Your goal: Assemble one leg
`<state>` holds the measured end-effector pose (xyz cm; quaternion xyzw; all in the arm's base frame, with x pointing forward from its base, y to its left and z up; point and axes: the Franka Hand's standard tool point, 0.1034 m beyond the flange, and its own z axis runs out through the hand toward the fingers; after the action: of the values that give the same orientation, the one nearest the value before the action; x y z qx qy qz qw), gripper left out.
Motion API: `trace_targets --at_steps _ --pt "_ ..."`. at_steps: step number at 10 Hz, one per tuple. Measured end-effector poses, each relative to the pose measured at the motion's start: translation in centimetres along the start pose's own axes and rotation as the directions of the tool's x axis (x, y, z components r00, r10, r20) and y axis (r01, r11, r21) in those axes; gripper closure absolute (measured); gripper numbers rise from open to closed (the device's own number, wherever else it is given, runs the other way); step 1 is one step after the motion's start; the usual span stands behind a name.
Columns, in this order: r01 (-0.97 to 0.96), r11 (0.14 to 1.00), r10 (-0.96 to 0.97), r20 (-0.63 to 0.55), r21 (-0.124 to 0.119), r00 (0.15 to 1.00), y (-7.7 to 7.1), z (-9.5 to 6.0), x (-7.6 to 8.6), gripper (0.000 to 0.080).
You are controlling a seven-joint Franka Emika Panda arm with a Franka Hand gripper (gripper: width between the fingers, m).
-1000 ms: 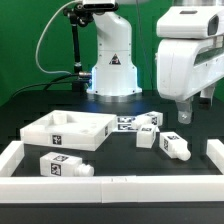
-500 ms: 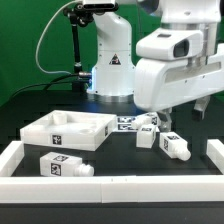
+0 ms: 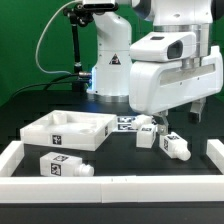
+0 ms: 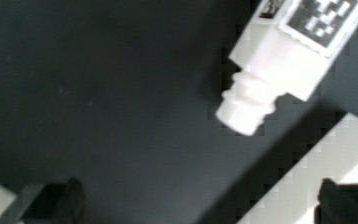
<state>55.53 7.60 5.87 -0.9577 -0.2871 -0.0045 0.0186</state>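
Four white legs with black-and-white tags are on the dark table: one (image 3: pixel 147 133) next to the marker board, one lying end-on near it, one (image 3: pixel 176 146) at the exterior view's right, one (image 3: pixel 62 165) at the front left. My gripper (image 3: pixel 180 118) hangs open and empty just above the right-hand legs. In the wrist view one leg (image 4: pixel 279 58) lies ahead of my open gripper (image 4: pixel 197 205), its narrow end towards the fingers (image 4: pixel 51 203), apart from them. Nothing is between the jaws.
The large white square panel (image 3: pixel 38 130) with a raised rim lies at the exterior view's left. The marker board (image 3: pixel 127 122) lies behind the legs. A low white wall (image 3: pixel 120 186) borders the table; a white strip (image 4: pixel 322 168) shows in the wrist view.
The arm has swung towards the exterior view's left and come lower, its hand turning, so the gripper now hangs over the right-hand legs. The parts have not moved.
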Motion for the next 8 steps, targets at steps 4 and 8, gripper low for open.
trace_targets --at_steps 4,8 --pt "-0.064 0.998 0.064 0.017 0.028 0.998 -1.8 4.4 -2.4 0.0150" --pt "-0.065 0.998 0.064 0.017 0.028 0.998 -1.8 4.4 -2.4 0.0374"
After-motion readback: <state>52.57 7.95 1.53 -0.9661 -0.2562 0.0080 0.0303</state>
